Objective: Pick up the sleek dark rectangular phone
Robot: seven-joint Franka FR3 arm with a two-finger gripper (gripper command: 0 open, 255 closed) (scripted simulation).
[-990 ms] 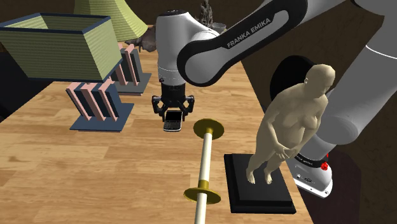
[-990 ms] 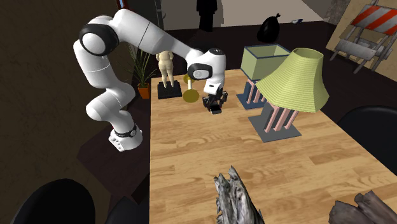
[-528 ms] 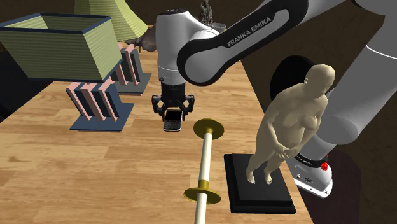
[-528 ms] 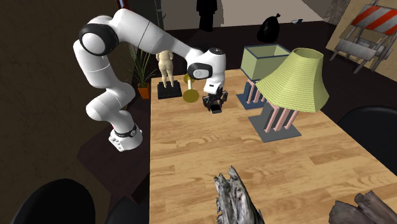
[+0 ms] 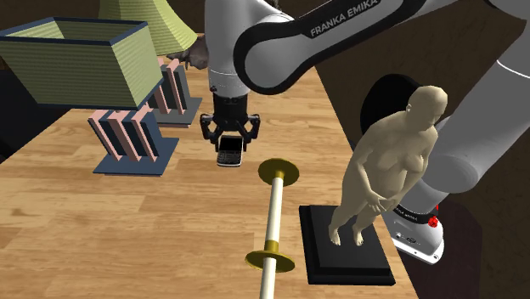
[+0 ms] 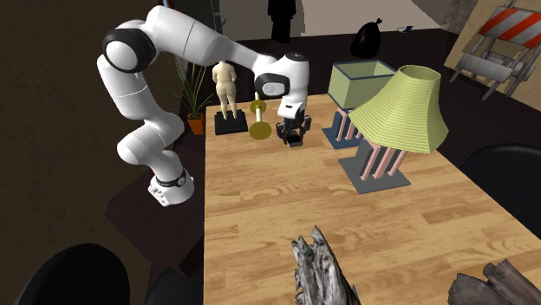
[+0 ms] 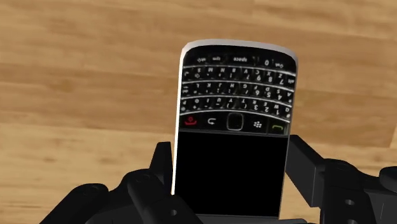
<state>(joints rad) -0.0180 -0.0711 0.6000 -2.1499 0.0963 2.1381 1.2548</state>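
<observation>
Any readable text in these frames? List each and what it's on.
"FRANKA EMIKA": on the dark band of the white arm, shoulder view.
"space": on a key of the phone, wrist view.
The phone's other key legends are too small to read.

Entry 1: on the dark band of the arm [image 5: 344, 19], shoulder view, we read "FRANKA EMIKA" in white capitals.

Entry 2: on the phone [image 7: 230, 127], wrist view, we read "space" on a key in the keyboard row nearest its rounded end. The other keys carry white characters too small for us to read. Between keyboard and screen we note a red handset sign, a curved arrow, a dot-cluster sign and a green mark.
</observation>
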